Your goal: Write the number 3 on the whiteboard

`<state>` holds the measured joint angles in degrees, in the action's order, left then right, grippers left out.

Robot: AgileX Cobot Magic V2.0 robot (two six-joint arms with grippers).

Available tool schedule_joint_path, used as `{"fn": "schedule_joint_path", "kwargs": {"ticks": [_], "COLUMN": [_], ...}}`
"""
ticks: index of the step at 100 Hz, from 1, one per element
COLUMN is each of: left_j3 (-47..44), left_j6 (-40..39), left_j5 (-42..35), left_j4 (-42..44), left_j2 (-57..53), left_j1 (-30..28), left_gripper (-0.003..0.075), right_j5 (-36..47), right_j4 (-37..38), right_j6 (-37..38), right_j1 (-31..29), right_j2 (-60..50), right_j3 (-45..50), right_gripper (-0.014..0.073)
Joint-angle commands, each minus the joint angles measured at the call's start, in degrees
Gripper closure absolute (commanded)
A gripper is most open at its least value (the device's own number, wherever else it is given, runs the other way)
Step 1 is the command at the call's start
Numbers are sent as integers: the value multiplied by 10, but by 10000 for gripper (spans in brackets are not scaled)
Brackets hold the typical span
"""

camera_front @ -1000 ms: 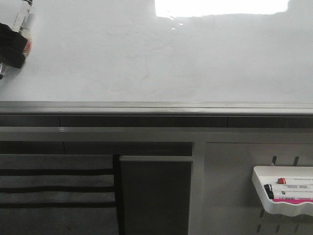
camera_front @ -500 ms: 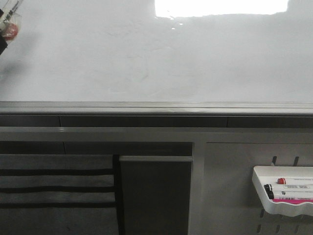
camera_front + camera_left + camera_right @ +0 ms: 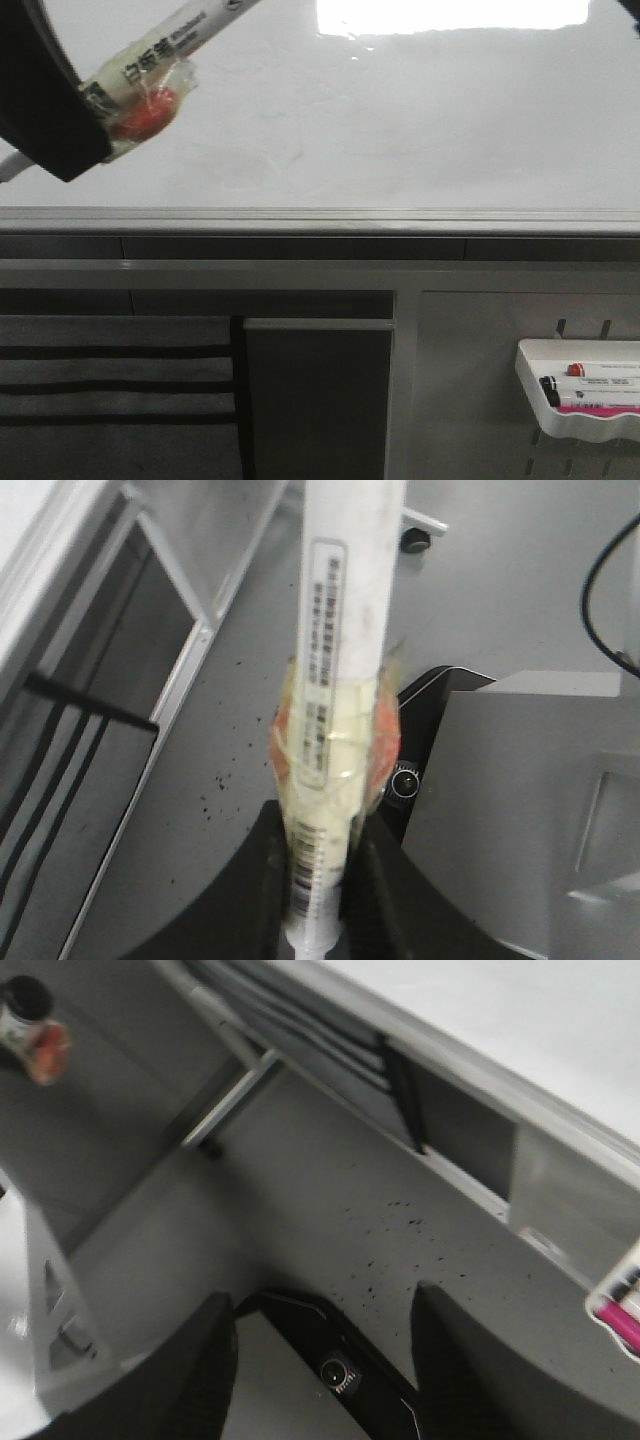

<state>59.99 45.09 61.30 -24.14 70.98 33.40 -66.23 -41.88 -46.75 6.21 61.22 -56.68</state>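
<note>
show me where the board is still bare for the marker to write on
The whiteboard is blank from the marker in the left gripper at upper left, across to the right edge, between the light reflection above and the metal frame below. No numeral shows yet. Only the upper left corner is crowded.

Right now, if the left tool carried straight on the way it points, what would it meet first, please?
Probably the grey floor: the left tool grips a marker that angles up across the board's face. How near the tip is cannot be judged; it lies out of frame.
</note>
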Motion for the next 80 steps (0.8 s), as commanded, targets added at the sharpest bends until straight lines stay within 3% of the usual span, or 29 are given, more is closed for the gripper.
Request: {"fn": "schedule_joint_path", "kwargs": {"ticks": [1, 16, 37, 61, 80], "left_j3": [19, 19, 19, 19, 19], "left_j6": [24, 34, 44, 46, 47], "left_j5": [-10, -21, -35, -38, -38], "left_j4": [-36, -36, -36, -36, -36], "left_j2": [-15, -15, -15, -15, -15], "left_j1": [34, 67, 72, 72, 72], "left_gripper": [741, 741, 741, 741, 741], "right_j5": [-33, -33, 8, 43, 61], "right_j4": [-42, -30, -3, 22, 22], "right_j6": [-77, -148, -160, -165, -165], "right_j1": [48, 146, 245, 297, 305], "right_j2": [31, 77, 122, 155, 168], "right_j3": [-46, -101, -154, -173, -175], "right_gripper": [251, 251, 251, 251, 256]}}
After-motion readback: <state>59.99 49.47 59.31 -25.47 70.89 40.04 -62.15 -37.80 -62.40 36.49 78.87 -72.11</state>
